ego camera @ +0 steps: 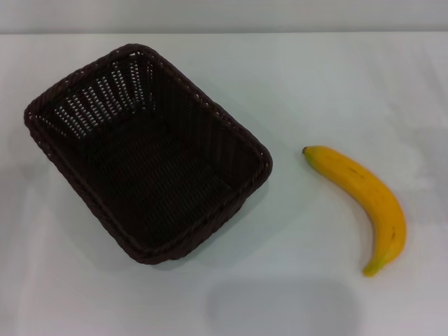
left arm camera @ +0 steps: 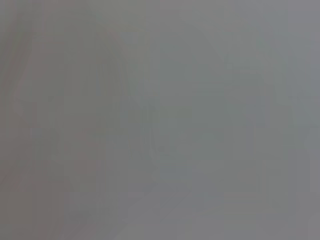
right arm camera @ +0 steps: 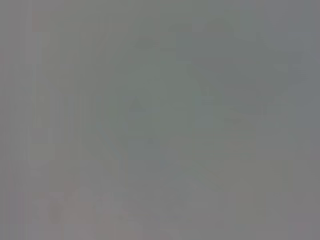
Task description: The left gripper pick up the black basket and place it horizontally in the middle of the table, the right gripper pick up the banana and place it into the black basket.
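The black basket (ego camera: 148,152) sits on the left half of the white table (ego camera: 315,84) in the head view. It is turned at a slant, its long side running from far left to near right, and it is empty inside. The banana (ego camera: 365,201) lies on the table to the right of the basket, apart from it, with its greenish tip toward the near edge. Neither gripper shows in the head view. Both wrist views show only a plain grey blank with nothing to make out.
A faint soft shadow (ego camera: 283,304) lies on the table near the front edge, between the basket and the banana. The table's far edge (ego camera: 224,32) runs along the top of the head view.
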`<action>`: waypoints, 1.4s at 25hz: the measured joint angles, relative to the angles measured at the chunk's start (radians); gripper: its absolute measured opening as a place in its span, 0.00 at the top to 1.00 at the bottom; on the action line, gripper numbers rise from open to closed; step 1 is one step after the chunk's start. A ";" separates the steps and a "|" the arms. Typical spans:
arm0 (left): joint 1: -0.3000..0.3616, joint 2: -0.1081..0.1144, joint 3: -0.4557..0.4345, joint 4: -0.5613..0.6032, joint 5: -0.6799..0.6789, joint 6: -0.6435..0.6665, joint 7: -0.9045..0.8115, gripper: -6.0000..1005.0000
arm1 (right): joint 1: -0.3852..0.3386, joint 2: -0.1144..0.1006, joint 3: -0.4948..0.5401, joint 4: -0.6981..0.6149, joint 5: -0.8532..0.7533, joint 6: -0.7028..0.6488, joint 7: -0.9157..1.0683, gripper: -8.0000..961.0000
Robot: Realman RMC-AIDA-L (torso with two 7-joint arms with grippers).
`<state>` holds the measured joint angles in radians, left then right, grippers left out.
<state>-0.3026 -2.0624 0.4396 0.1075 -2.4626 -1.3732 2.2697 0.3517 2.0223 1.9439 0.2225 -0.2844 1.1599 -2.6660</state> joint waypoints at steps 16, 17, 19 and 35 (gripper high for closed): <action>-0.136 0.394 0.001 0.564 1.089 -0.041 -1.281 0.14 | 0.019 -0.001 -0.009 0.008 0.007 0.002 0.000 0.11; -0.182 0.416 0.001 0.567 1.162 -0.053 -1.299 0.14 | 0.019 0.000 -0.009 0.008 0.007 0.002 0.000 0.11; -0.272 0.445 0.004 0.568 1.306 -0.072 -1.322 0.14 | 0.020 0.000 -0.009 0.008 0.006 0.002 0.000 0.11; -0.656 0.376 0.333 0.502 1.811 -0.109 -1.324 0.22 | 0.016 0.004 -0.026 0.000 0.008 0.058 0.003 0.11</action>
<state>-0.9581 -1.6866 0.7724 0.6097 -0.6520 -1.4818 0.9462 0.3681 2.0264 1.9183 0.2222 -0.2761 1.2175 -2.6632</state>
